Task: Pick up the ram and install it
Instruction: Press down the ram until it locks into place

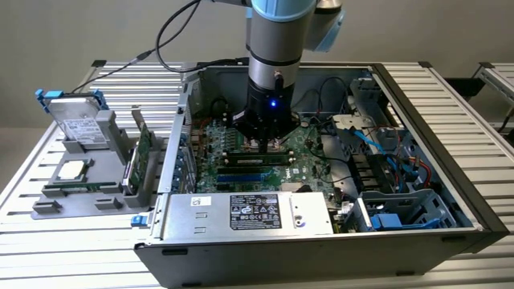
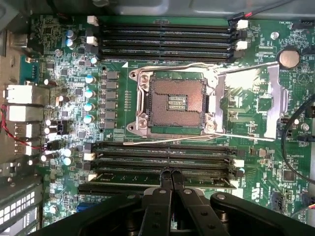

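The ram (image 1: 255, 160) lies along one of the long slots on the green motherboard (image 1: 309, 150) inside the open computer case. In the wrist view the ram (image 2: 123, 176) is a narrow green strip in the slot bank beside the CPU socket (image 2: 177, 103). My gripper (image 1: 269, 146) stands straight above it, its black fingers pressed together. The fingertips (image 2: 166, 173) rest on or just over the ram's upper edge near its middle. Nothing is held between the fingers.
A grey tray (image 1: 48, 208) at the exterior view's left holds a silver hard drive (image 1: 80, 123), an upright green expansion card (image 1: 143, 153) and a small chip. The power supply (image 1: 249, 214), case walls (image 1: 434, 120), cables and a blue drive cage (image 1: 401, 211) crowd the motherboard.
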Controlling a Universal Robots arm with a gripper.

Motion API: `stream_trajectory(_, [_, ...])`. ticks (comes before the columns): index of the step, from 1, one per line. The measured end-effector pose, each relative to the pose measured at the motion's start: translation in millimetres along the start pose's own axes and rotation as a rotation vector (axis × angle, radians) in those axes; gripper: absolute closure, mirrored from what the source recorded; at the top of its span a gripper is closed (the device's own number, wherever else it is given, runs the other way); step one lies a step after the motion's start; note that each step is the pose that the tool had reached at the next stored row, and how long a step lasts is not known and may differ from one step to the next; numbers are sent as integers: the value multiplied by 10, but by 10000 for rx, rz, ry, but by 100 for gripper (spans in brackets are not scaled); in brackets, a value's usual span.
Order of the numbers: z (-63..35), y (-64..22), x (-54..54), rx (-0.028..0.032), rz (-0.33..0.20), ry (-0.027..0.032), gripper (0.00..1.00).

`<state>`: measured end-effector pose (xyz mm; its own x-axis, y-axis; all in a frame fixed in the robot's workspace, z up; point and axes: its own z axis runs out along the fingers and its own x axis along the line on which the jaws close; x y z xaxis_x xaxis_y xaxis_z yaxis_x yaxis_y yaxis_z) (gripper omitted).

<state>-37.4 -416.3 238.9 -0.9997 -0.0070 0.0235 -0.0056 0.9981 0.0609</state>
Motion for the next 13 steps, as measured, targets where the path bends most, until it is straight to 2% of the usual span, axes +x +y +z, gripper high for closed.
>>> stream_trajectory(13, [0, 0, 0, -9, 401, -24, 90])
